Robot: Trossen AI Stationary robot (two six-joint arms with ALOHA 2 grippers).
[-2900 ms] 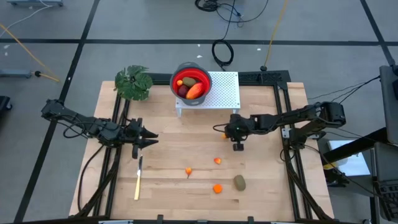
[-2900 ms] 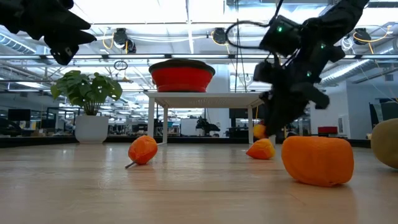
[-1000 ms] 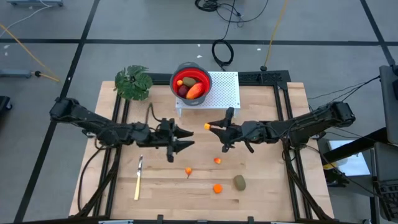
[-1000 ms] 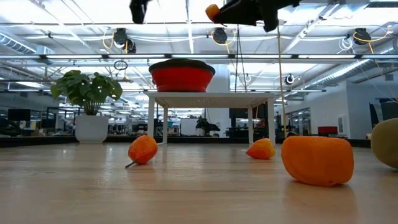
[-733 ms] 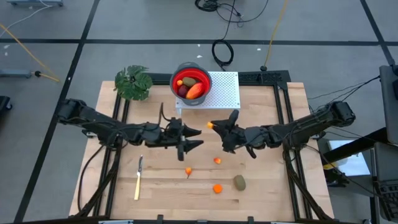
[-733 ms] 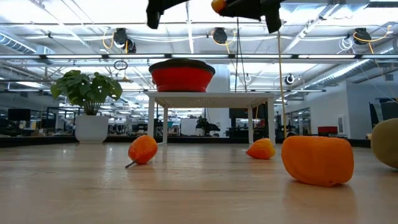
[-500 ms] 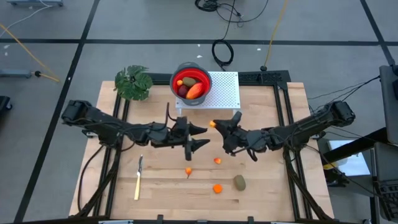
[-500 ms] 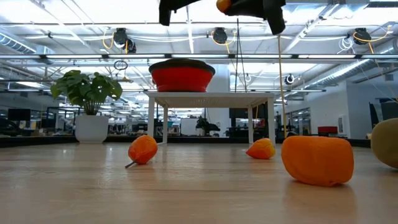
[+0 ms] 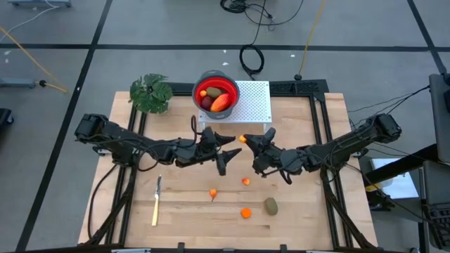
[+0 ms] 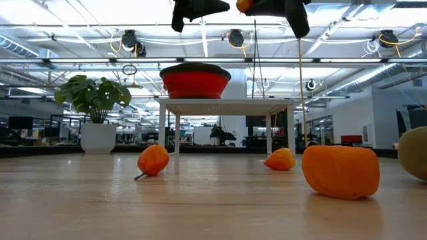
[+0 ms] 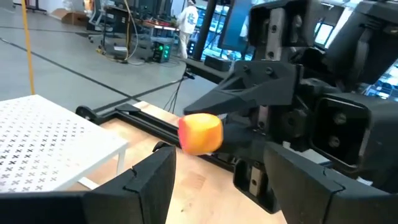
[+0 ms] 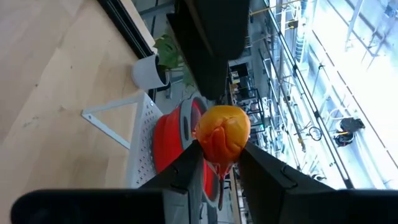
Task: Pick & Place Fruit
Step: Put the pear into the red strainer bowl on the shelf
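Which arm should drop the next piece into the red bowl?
The right. Its end effector is already shut on a small orange fruit, raised near the red bowl on the white stand. The left end effector faces it, open and empty.

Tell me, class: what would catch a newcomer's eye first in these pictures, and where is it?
Two dark arms meet nose to nose above the table's middle: the right claw pinches a small orange fruit, and the open left claw faces it. Behind them a red bowl with fruit sits on a white stand; three more orange pieces and an olive-brown oval lie nearer the front.
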